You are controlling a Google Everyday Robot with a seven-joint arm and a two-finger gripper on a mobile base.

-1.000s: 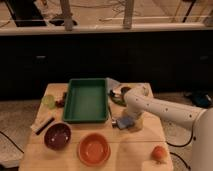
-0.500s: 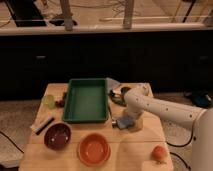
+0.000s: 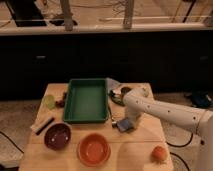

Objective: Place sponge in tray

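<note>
my gripper has shifted slightly and narrowed in the last second. my gripper (image 3: 124, 123) hangs just right of the tray's (image 3: 66, 102) lower right corner, near the centre of the frame. the fingers look closed on the sponge (image 3: 127, 124), low over the bench (image 3: 142, 150). the sponge is outside the tray, so i judge the carry left over the rim is yet to come.

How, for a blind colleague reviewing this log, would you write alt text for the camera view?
A white robot arm's pincer sits at a blue-grey sponge on a wooden table, just right of a dark-green tray. A maroon bowl and an orange bowl stand nearer the camera; an orange fruit lies at front right.
</note>
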